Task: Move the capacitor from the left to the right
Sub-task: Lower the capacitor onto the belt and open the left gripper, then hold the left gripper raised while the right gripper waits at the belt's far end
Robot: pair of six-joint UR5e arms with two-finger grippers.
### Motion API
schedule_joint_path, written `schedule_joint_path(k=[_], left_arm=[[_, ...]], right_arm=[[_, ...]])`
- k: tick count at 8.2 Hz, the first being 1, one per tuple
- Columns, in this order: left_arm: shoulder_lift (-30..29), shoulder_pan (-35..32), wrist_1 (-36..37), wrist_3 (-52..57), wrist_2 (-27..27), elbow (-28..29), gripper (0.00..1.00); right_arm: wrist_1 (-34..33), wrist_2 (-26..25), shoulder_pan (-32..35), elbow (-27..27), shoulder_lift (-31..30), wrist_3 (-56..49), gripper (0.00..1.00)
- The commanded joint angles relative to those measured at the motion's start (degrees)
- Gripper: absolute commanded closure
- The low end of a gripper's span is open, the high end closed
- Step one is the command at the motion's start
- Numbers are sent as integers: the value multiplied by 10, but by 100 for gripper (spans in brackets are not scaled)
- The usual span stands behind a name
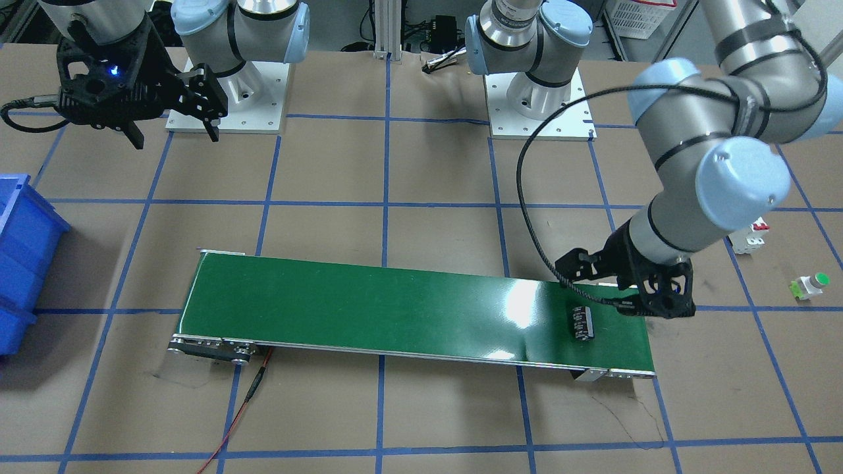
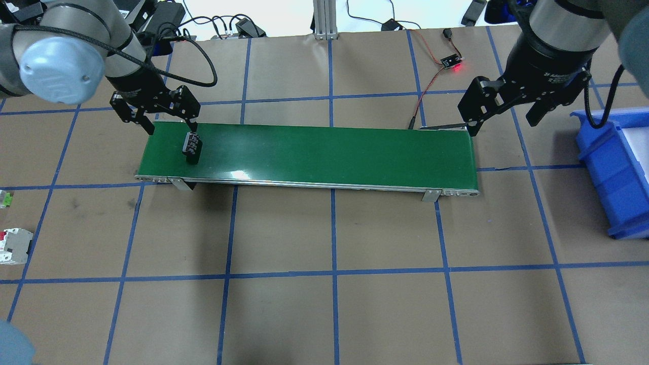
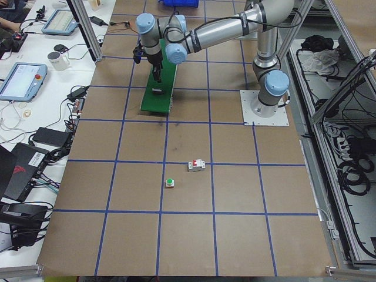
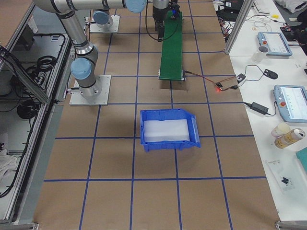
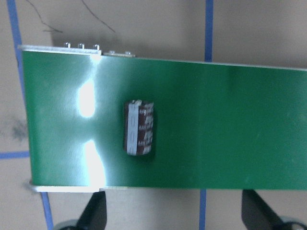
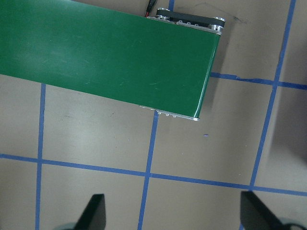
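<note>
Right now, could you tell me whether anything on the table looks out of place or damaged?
Nothing stands out. The capacitor lies on its side on the belt, near the open left gripper; the table shows only faint smudges.

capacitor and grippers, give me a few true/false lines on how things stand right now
1. The capacitor lies on the green belt, near the end on the robot's left. True.
2. The left gripper is shut on the capacitor. False: it is open and the capacitor lies free on the belt.
3. The right gripper is open and holds nothing. True.
4. The white breaker sits on the belt. False: it lies on the table, off the belt.
</note>
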Motion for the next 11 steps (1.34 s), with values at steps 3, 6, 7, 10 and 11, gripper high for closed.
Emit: schedule_joint_path(k=[3,6,7,10,11], left_arm=[[132,-101,-183,-143,26,57,0],[164,-149,-153,-139,27,57,0],[165,-148,-153,-120,28,55,0],[158,-148,-134,-112,28,52,0],[160,-148,-134,-112,28,49,0]], right_arm=[[-24,6,0,0,48,6,0],[-189,46,0,3,166,5,0],[-208,81,0,10,196,6,0],[-298,98,-2,72,220,6,0],[-309,115,-6,86,226,8,2]])
